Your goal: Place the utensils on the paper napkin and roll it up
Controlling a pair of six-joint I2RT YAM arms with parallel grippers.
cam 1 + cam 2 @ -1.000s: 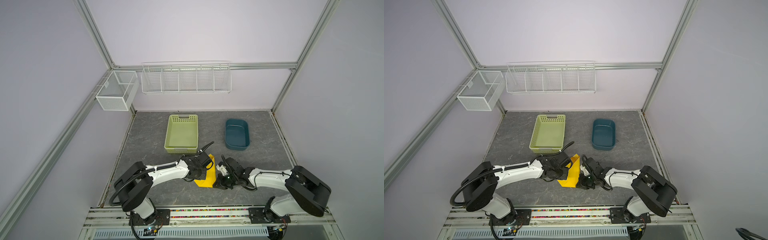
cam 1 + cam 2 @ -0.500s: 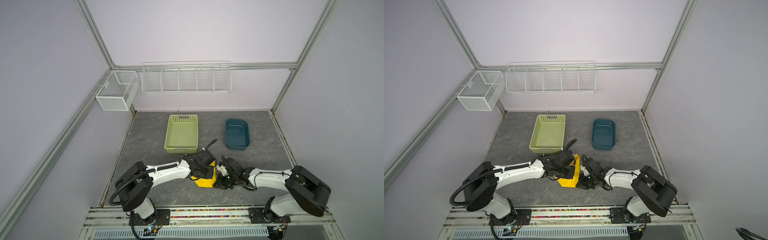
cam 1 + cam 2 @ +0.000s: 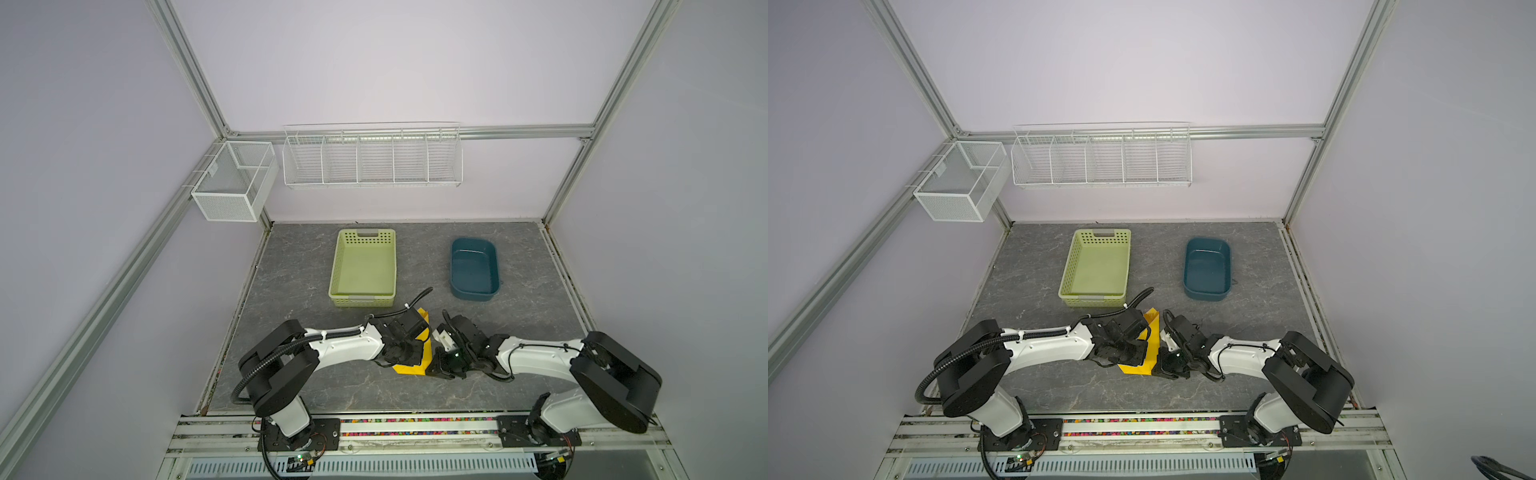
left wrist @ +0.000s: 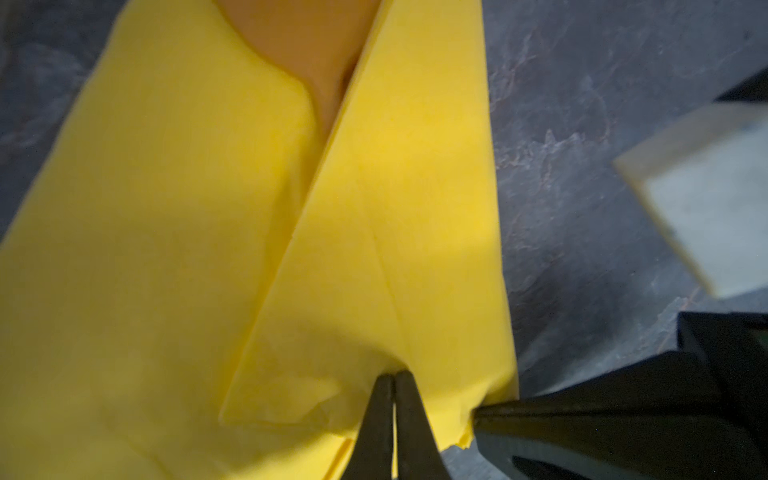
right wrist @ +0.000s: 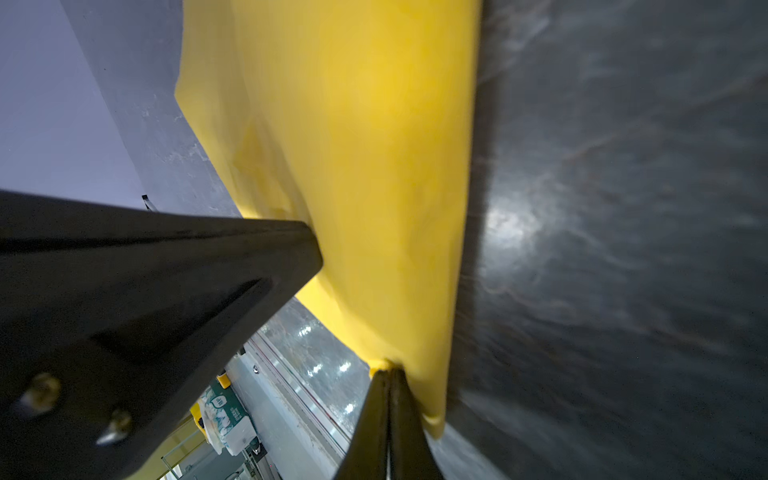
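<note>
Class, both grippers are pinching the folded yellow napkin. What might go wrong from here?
1. The left gripper and right gripper both pinch the thin paper napkin; pulling apart may tear it.
2. An orange utensil shows at the fold's open end and might slide out during rolling.

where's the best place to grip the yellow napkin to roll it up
Probably its layered short end at the front, coming in low along the tabletop with narrow jaws. The paper napkin lies flat, folded lengthwise over an orange utensil, and that end shows loose stacked edges to pinch.
</note>
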